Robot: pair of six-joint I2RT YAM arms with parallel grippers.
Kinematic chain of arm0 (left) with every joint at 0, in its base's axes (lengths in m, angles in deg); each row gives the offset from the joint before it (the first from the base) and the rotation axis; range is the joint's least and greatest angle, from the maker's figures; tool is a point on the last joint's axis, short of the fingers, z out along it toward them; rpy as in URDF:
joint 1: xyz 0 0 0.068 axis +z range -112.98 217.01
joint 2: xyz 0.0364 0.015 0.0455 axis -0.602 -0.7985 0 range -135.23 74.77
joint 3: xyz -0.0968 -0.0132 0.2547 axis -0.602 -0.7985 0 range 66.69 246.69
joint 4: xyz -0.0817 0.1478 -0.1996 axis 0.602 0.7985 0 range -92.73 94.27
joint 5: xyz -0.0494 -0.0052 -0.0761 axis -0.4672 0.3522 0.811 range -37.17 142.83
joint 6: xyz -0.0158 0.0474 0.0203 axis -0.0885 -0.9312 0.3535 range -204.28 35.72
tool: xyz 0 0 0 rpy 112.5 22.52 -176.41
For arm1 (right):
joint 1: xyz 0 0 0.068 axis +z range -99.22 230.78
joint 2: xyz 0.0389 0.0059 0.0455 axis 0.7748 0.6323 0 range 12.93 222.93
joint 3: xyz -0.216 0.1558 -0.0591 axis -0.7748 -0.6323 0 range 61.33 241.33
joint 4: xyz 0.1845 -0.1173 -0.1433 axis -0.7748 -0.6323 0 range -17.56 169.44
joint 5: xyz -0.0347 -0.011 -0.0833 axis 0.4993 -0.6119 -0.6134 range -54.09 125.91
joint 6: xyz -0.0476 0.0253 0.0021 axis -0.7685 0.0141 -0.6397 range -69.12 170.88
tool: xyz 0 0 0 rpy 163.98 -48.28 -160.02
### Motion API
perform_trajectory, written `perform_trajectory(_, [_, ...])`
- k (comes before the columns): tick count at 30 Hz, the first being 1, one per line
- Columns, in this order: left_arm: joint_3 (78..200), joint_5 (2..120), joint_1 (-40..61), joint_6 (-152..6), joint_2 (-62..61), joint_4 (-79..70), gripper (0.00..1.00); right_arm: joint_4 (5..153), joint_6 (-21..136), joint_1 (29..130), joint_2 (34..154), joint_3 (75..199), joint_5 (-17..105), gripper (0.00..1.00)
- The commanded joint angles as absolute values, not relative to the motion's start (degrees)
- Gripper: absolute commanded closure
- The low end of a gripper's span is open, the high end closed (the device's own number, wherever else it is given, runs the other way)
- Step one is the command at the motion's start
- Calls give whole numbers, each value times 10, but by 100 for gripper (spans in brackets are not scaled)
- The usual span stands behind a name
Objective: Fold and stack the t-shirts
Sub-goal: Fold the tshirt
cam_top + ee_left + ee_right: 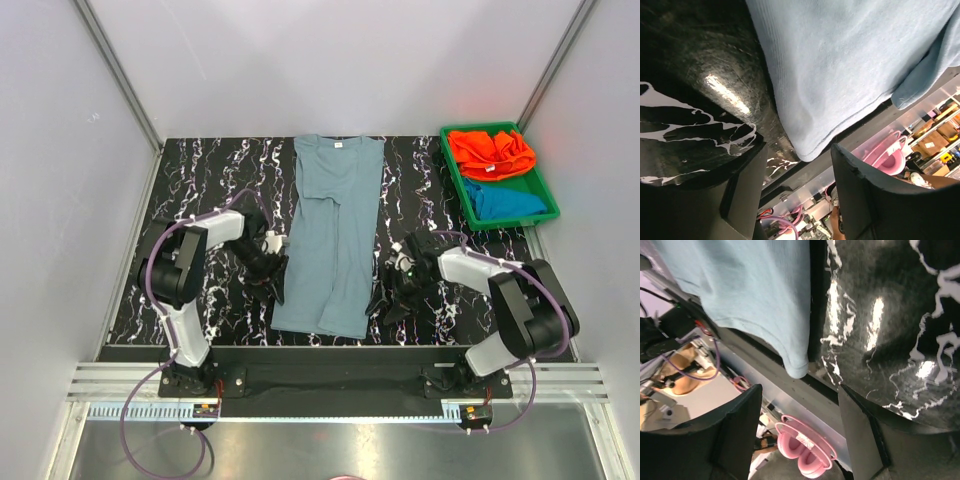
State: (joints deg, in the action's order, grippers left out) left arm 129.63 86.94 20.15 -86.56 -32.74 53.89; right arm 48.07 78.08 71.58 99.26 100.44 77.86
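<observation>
The grey-blue t-shirt lies folded lengthwise mid-frame on the desk. The left fingers and right fingers are spread, gripping nothing, beside its lower corners. The orange t-shirt and teal t-shirt fill the green tray, upper right.

We're seeing the same on left arm and right arm: black joints, pale grey links, looping purple cables, chunky black fingers.

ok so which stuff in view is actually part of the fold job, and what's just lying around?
Job: grey-blue t-shirt flat on the table; orange t-shirt and teal-blue t-shirt, both in the green tray.
Lying about: the green tray itself; pink headphones off the table's near edge.
</observation>
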Motion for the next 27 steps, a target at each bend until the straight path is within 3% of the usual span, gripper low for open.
perform_trajectory(1, [1276, 890, 204, -861, -311, 519, 41, 473, 765, 742, 1016, 1044, 756, 31])
perform_trajectory(14, [1246, 900, 204, -853, -286, 518, 50, 494, 801, 806, 1092, 1077, 748, 36])
perform_trajectory(22, [1250, 904, 202, -856, -304, 520, 59, 496, 809, 808, 1100, 1066, 746, 49])
perform_trajectory(27, [1256, 902, 192, -856, -312, 520, 67, 501, 806, 808, 1101, 1069, 749, 88])
